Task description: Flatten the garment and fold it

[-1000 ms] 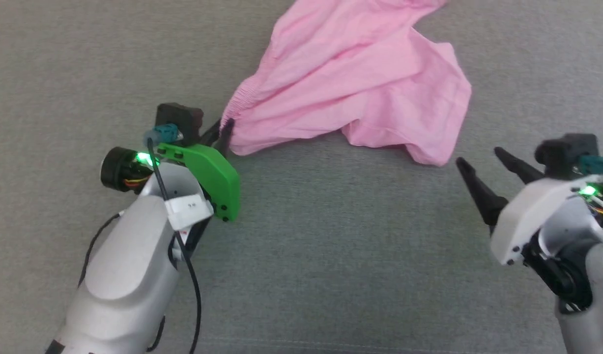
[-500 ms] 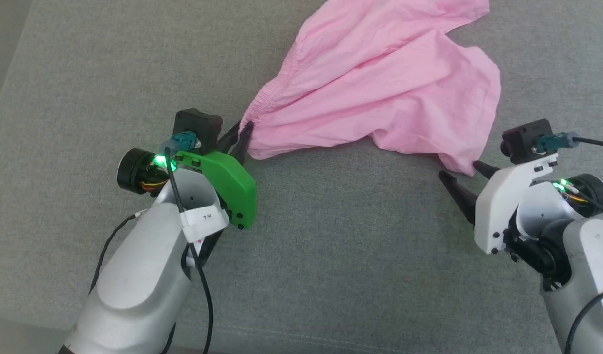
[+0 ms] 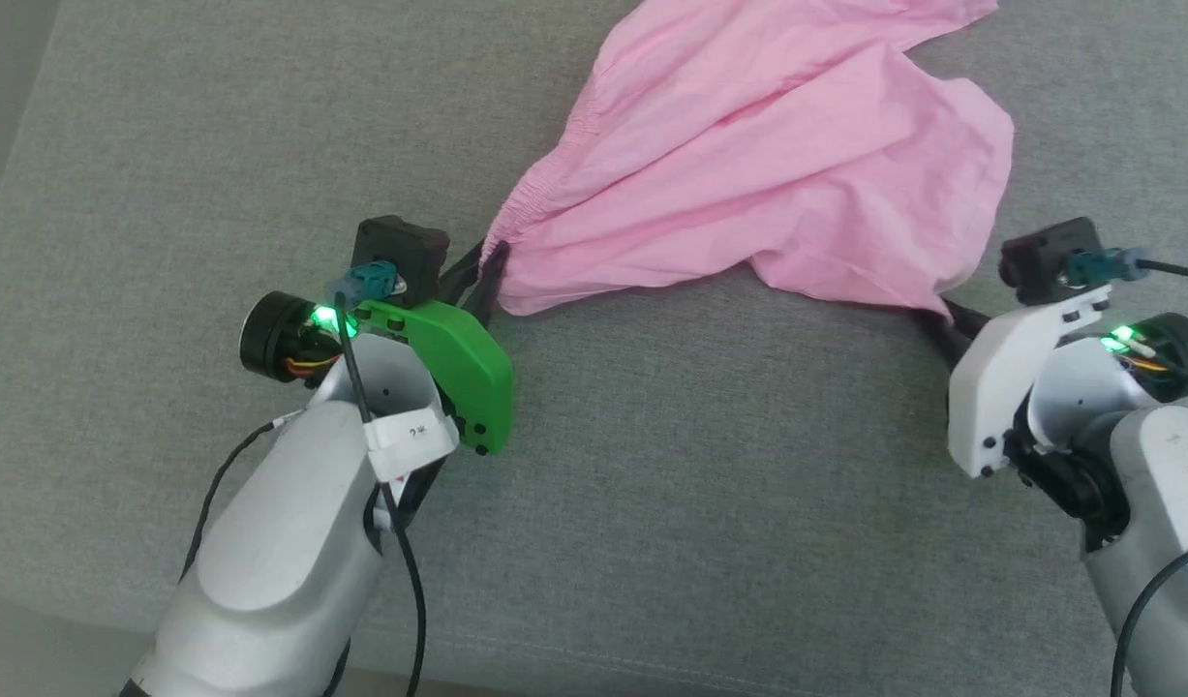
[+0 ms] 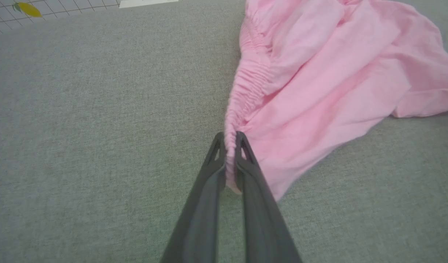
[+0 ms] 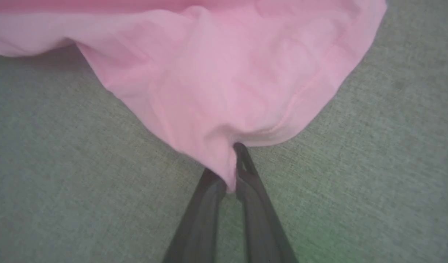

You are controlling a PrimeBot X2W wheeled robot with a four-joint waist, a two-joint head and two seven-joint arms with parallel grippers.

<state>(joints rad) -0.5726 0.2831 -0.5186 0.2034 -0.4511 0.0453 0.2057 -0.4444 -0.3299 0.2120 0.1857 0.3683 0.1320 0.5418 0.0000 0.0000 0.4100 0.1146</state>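
Garment grip at two points. The light pink pair of thin, wrinkled cloth shorts (image 3: 768, 165) is seen lying loosely on the grey woven fabric surface (image 3: 652, 465), in the upper middle and upper right of the head view, with its far edge cut off at the top of that view. Broad folds are seen running across the cloth from its lower left corner toward its upper right.

The left gripper (image 3: 492, 261), carried on a wrist fitted with a bright green plastic bracket (image 3: 448, 358), is clamped on the near end of the gathered elastic waistband (image 4: 251, 76). In the left wrist view the two long dark fingers (image 4: 245, 160) are pressed together with a narrow bunch of pink cloth pinched between their tips.

The right gripper (image 3: 942, 315), carried on a wrist fitted with a white plastic bracket (image 3: 1000, 387), is placed at the lower right corner of the shorts, by the stitched hem (image 5: 293, 109). In the right wrist view its fingers are drawn together on that corner, one tip being covered by the cloth.

The two grippers are set well apart, with bare grey surface between them.
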